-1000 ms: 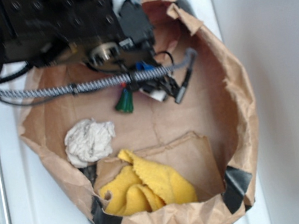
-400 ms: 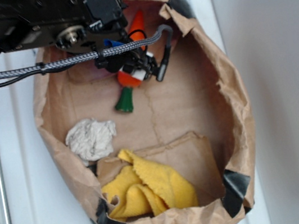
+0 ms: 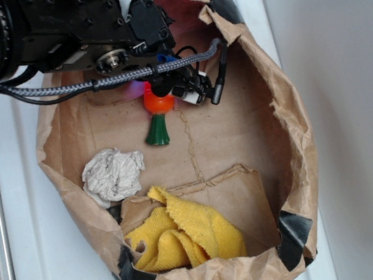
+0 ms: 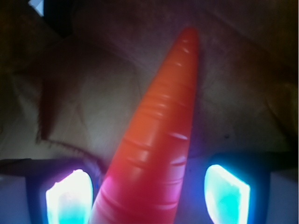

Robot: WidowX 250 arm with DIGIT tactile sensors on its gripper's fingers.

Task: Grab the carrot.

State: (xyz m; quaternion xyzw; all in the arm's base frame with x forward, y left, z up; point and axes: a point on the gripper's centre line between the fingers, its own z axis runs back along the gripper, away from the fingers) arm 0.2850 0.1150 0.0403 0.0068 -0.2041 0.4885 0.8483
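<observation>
Showing no readable text, label, brand, number or sign in either view.
</observation>
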